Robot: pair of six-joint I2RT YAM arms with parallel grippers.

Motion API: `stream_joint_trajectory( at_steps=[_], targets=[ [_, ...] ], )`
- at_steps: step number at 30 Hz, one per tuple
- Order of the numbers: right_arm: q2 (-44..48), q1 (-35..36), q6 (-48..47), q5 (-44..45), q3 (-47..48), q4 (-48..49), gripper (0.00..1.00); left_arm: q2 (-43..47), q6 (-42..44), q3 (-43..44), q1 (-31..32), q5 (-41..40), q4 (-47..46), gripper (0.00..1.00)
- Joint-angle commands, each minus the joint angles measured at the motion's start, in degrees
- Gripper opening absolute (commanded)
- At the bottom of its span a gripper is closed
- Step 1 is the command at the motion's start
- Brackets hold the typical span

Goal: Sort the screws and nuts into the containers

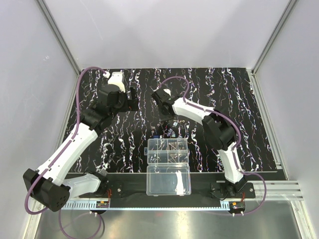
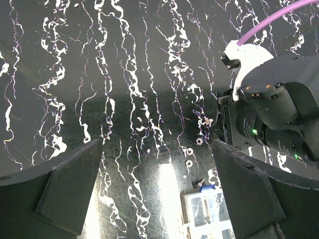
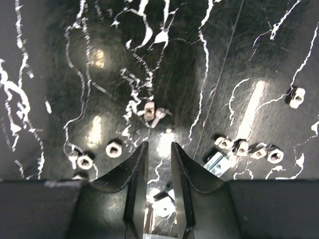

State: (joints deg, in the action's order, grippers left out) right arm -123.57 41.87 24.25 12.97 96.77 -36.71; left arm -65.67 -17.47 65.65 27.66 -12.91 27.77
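Loose nuts [image 3: 113, 148] and a nut beside a short screw [image 3: 159, 115] lie on the black streaked mat. Just above them hovers my right gripper [image 3: 159, 145], open by a narrow gap with nothing between its fingers. More nuts [image 3: 241, 147] sit in a row to its right. From above, the right gripper [image 1: 159, 107] is over the scattered parts [image 1: 172, 123], behind the containers [image 1: 168, 151], which hold metal pieces. My left gripper [image 2: 157, 144] is wide open and empty above the mat, left of several nuts [image 2: 189, 151]; it hangs at the left gripper [image 1: 132, 98] position beside the right wrist.
The clear lid half [image 1: 168, 180] lies open in front of the containers at the mat's near edge. A small blue piece [image 2: 207, 187] rests by the box corner [image 2: 209, 211]. The right arm [image 2: 279, 109] is close on the left gripper's right side. Grey walls enclose the table.
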Motion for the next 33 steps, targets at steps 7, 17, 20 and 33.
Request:
stream_joint_trajectory(
  at_steps=[7, 17, 20, 33],
  targets=[
    [-2.38, -1.26, 1.5, 1.88, 3.6, 0.76, 0.31, 0.89, 1.13, 1.85, 0.2, -2.3, -0.96, 0.99],
    [-4.48, -1.53, 1.42, 1.18, 5.71, 1.02, 0.31, 0.45, 1.39, 1.85, 0.2, -2.91, -0.88, 0.99],
    [-5.19, -1.7, 1.5, 1.27, 6.32, 0.5, 0.31, 0.37, 1.48, 1.85, 0.29, -2.91, -0.87, 0.99],
    [-5.98, -1.88, 0.89, 2.5, 4.31, 0.58, 0.17, 0.72, 1.57, 1.94, 0.2, -3.35, -0.79, 0.99]
  ],
)
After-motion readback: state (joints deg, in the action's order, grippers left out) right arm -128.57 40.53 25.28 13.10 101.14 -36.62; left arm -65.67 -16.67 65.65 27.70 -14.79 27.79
